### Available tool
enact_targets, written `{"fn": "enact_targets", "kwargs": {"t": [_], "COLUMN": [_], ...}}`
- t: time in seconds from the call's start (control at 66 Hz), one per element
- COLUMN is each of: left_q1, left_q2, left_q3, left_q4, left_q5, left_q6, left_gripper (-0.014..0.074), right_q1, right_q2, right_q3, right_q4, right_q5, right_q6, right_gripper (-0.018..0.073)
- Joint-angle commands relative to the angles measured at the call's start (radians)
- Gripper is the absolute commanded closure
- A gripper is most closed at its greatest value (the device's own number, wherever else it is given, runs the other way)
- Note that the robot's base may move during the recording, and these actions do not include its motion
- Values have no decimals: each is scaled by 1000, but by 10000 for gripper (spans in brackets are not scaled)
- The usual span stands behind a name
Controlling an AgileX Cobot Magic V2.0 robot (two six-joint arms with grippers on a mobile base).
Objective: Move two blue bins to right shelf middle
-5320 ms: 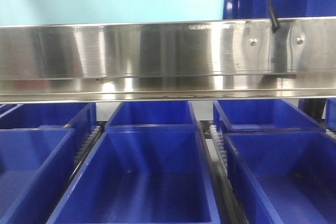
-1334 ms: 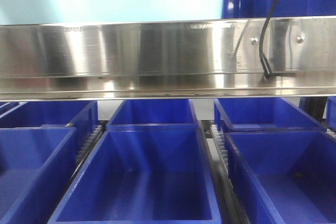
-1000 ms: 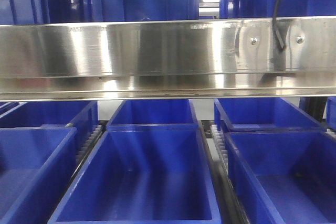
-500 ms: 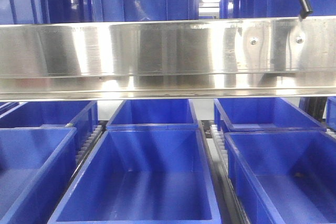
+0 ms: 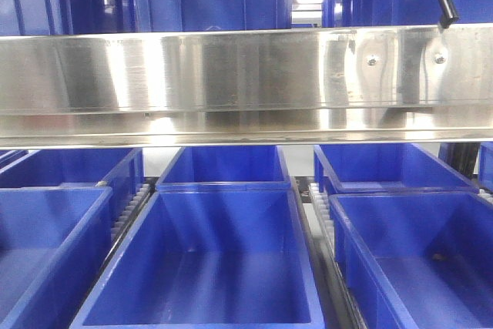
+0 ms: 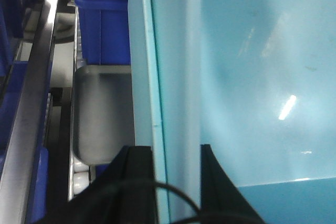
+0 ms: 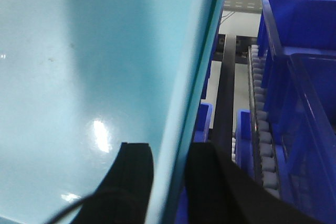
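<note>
Pale blue bin (image 6: 252, 77), rims tight in left hand (image 6: 176, 153) and right hand (image 7: 169, 153)

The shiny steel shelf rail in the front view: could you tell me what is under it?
Below the shiny steel shelf rail stand open dark blue plastic bins, white rollers between them. Anything farther back is covered.
</note>
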Motion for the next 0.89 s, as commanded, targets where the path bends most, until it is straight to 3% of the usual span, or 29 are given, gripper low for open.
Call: {"fn": "enact_targets", "kwargs": {"t": [0.0,0.879], "left_q1": [-14,-14], "left_q2": [-27,-27], "left_q3": [-22,-22], "left_q4": [-105,-102], "left_q5": [-119,-121], "left_q6": [-3,-3], "left_gripper": [707,707], "right_q1": [6,6], "right_q2": [-13,-13], "right_q3": [-2,-2], "right_q4": [3,3], "right_q5": [-90,-91], "right_q6": [-7,-7], "right_gripper": [712,712]}}
